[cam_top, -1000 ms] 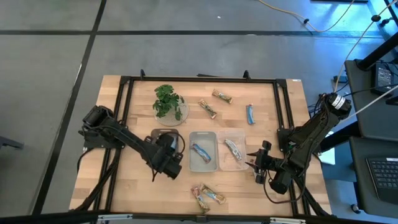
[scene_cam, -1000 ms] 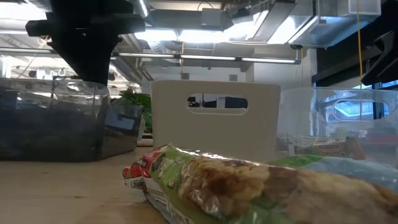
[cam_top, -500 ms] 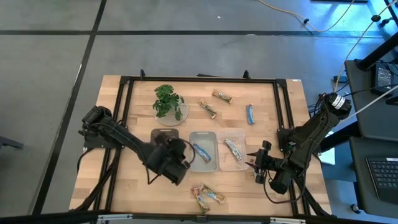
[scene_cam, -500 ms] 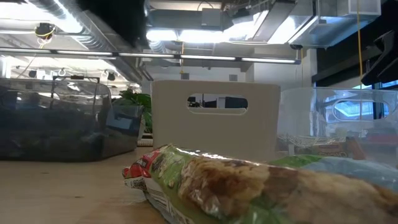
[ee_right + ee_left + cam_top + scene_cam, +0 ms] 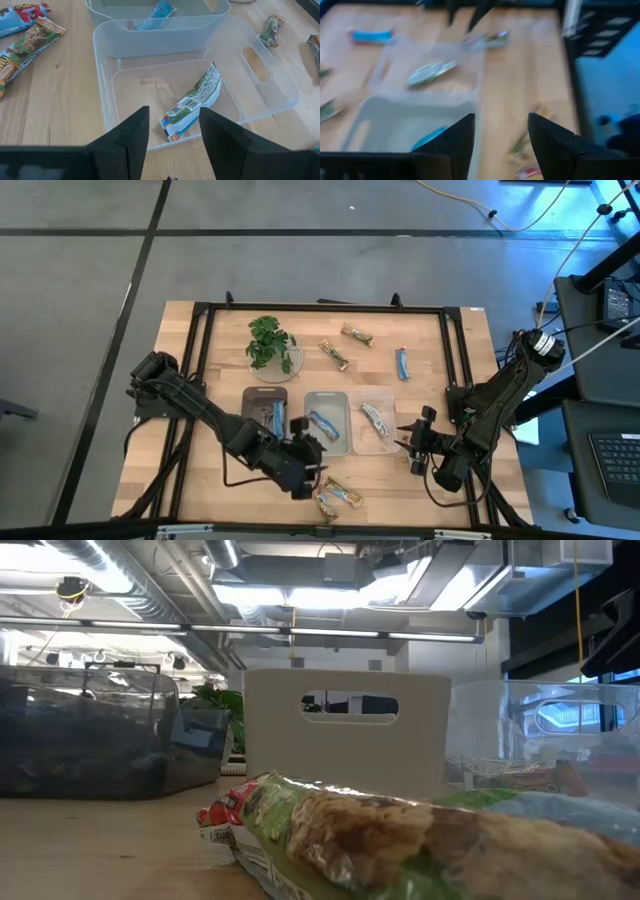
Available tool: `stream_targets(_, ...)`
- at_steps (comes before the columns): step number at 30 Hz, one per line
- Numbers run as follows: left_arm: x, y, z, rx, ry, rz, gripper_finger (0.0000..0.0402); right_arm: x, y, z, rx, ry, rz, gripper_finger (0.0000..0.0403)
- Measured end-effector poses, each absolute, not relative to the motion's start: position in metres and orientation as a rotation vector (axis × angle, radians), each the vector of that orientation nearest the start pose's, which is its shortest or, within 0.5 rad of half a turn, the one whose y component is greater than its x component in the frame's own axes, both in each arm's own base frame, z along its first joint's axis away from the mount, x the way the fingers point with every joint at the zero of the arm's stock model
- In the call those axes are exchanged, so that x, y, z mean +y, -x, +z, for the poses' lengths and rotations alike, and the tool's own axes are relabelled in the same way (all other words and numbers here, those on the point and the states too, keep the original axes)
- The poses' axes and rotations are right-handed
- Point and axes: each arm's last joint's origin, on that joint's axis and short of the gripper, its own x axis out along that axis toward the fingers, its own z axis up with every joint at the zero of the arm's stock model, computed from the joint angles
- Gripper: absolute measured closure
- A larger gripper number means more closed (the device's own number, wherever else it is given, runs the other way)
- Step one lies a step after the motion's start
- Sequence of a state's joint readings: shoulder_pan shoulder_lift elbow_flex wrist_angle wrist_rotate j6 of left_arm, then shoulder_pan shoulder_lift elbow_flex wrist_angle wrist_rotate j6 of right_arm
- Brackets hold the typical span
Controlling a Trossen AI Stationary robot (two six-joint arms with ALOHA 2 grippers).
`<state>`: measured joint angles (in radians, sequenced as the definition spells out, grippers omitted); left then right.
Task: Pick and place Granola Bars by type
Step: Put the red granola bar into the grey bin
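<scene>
The left end effector (image 5: 312, 463), fingers parted and empty, hovers just beside two granola bars (image 5: 334, 496) on the tabletop (image 5: 200, 480). The right end effector (image 5: 405, 438), open and empty, faces the clear bin (image 5: 270, 85) holding a green-wrapped bar (image 5: 192, 101).

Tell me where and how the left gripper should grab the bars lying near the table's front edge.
Judging from overhead, the left gripper hangs just beside the bars. They lie flat, touching each other, so come straight down and pinch one across its narrow width at mid-length, starting with the outer bar, fingers open.
</scene>
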<state>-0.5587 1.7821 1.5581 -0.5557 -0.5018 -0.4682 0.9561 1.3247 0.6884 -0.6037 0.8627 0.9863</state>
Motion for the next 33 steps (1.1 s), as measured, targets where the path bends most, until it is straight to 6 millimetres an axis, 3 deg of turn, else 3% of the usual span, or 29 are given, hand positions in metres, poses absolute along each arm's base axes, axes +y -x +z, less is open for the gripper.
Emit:
stream_targets(4,-0.203,-0.348,0.302,0.62,0.058,0.011,0.0202,0.164,-0.143,0.18,0.68,0.039,-0.277,0.0226)
stream_targets(9,-0.214,-0.361,0.286,0.635,-0.032,-0.169,0.0175,0.164,-0.143,0.18,0.68,0.039,-0.277,0.0226)
stream_targets(15,-0.226,-0.371,0.265,0.677,0.007,-0.362,0.0171,0.164,-0.143,0.18,0.68,0.039,-0.277,0.0226)
stream_targets(20,-0.231,-0.377,0.247,0.714,0.004,-0.352,0.0171,0.164,-0.143,0.18,0.679,0.036,-0.278,0.0226)
stream_targets(33,-0.24,-0.382,0.198,0.84,-0.197,-0.424,0.0175,0.165,-0.143,0.181,0.674,0.024,-0.276,0.0226)
